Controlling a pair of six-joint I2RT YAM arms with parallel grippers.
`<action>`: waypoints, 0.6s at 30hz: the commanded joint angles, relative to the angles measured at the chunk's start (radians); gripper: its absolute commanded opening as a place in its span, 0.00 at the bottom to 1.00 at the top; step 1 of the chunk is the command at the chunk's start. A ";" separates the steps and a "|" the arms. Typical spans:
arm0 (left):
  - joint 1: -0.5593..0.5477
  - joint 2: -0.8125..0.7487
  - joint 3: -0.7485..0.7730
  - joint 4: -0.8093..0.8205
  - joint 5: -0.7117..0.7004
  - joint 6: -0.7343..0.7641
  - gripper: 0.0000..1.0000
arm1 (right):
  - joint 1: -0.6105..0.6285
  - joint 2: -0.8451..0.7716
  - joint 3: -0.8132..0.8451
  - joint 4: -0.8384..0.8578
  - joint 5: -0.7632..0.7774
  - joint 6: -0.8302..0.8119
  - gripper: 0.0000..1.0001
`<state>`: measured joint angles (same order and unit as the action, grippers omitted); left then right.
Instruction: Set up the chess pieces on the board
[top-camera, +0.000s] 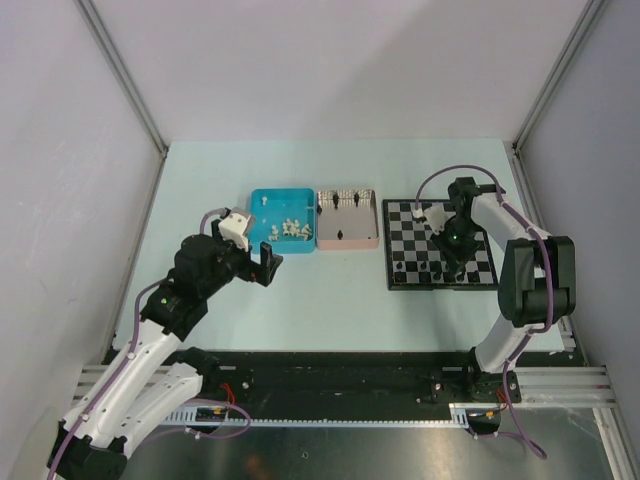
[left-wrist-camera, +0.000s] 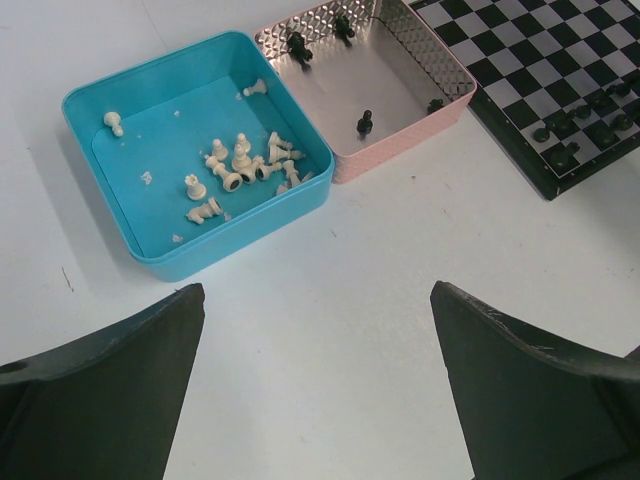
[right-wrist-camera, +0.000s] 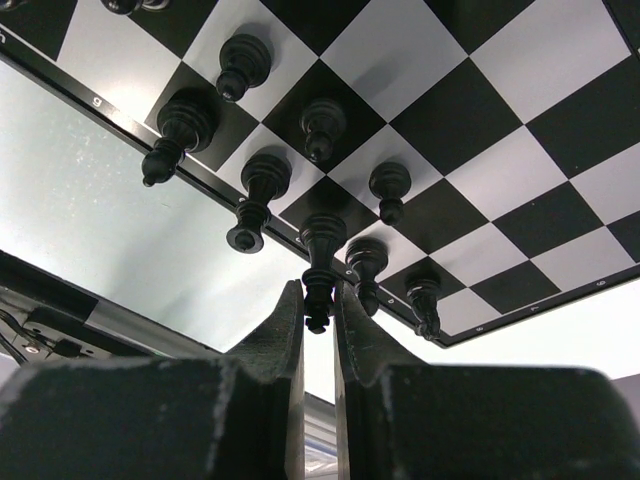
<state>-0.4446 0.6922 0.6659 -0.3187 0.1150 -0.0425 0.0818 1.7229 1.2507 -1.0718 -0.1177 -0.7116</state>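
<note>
The right gripper (right-wrist-camera: 318, 305) is clamping its two fingers on a black chess piece (right-wrist-camera: 320, 262) and holding it upright at the edge row of the board (right-wrist-camera: 480, 120). Whether its base is touching the square is not clear. Other black pieces (right-wrist-camera: 262, 185) are standing close around it in two rows along that same edge. The left gripper (left-wrist-camera: 318, 300) is hanging over the bare bench (left-wrist-camera: 400, 230) with its fingers wide apart, gripping nothing, just in front of a blue tray (left-wrist-camera: 170, 130). That tray is holding the white pieces (left-wrist-camera: 240, 165), most of them lying in a loose cluster. A pink tray (left-wrist-camera: 390, 80) is sitting against it, carrying a few black pieces (left-wrist-camera: 365, 122), with the board lying near its far side.
</note>
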 joint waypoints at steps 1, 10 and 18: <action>0.006 -0.016 -0.006 0.006 0.003 0.039 1.00 | 0.009 0.007 -0.007 0.013 0.012 0.011 0.10; 0.006 -0.016 -0.006 0.007 0.006 0.039 1.00 | 0.009 0.018 -0.016 0.026 0.020 0.018 0.14; 0.006 -0.016 -0.006 0.006 0.008 0.039 1.00 | 0.007 0.026 -0.019 0.026 0.023 0.018 0.19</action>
<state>-0.4446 0.6914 0.6659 -0.3187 0.1154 -0.0425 0.0856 1.7428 1.2362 -1.0508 -0.1089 -0.7059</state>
